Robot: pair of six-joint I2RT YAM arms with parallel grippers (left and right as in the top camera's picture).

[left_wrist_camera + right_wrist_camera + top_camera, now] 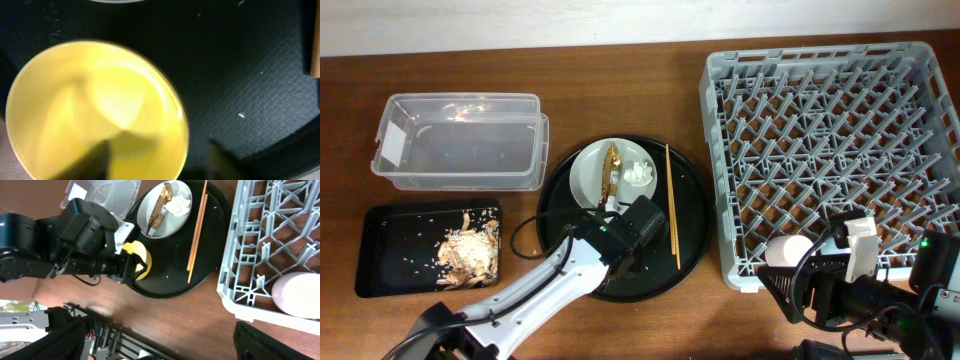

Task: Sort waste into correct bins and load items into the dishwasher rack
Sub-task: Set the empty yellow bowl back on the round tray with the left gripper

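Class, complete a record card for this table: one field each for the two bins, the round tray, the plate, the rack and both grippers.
clear tub: looks empty
black rectangular tray: holds food scraps
round black tray: carries plate, yellow bowl, chopsticks
plate: wrapper strip and tissue on it
rack: pink cup in one corner
left gripper: open, fingers astride yellow bowl's rim
right gripper: open, holding nothing

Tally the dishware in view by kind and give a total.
Grey plate: 1
Yellow bowl: 1
Pink cup: 1
Chopsticks: 2
Total: 5
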